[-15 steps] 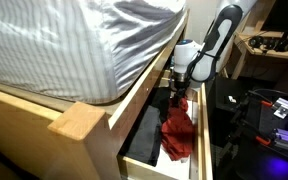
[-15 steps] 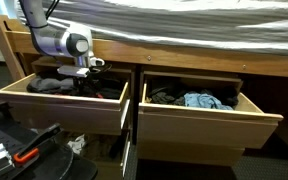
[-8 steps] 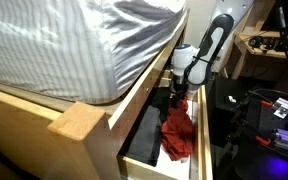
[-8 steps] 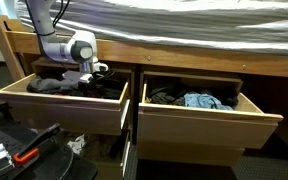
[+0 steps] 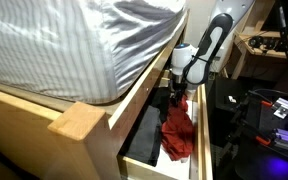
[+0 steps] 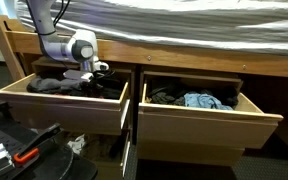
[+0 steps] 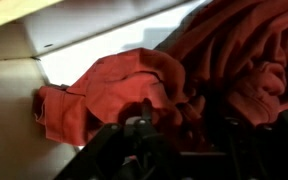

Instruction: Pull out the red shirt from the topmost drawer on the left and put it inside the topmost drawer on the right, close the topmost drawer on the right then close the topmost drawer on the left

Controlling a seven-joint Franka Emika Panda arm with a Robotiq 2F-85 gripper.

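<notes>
Wrist view is showing the red shirt (image 7: 119, 90) lying bunched in soft, rounded folds against the pale, smooth wooden wall (image 7: 9, 115) of the left drawer. The gripper (image 7: 142, 135) is coming in from the bottom edge, right at the cloth. Its dark fingers are blurring into the folds, but they are still standing apart and closing, not yet pinching the fabric.

In an exterior view the gripper (image 5: 177, 91) is reaching down at the far end of the left drawer (image 5: 154, 160), close beside the bed frame (image 5: 134, 95), whose thick side rail is crowding it on one side. The red shirt (image 5: 179, 130) is lying crumpled along the drawer's outer side. A long black garment (image 5: 147, 128) is lying just beside it on the bed side, touching it. Striped grey bedding (image 5: 74, 40) is hanging in smooth, slightly shiny folds over the frame.

In an exterior view the left drawer (image 6: 54, 108) and the right drawer (image 6: 209, 122) are both standing pulled out side by side, boxy and made of plain light wood. The gripper (image 6: 84, 80) is sitting among dark clothes (image 6: 46, 85), and the shirt is hiding from this angle. The right drawer is holding a crumpled light-blue cloth (image 6: 199, 101) beside a dark heap (image 6: 164, 97). A black case (image 6: 19, 150) is sitting low in front of the left drawer.
</notes>
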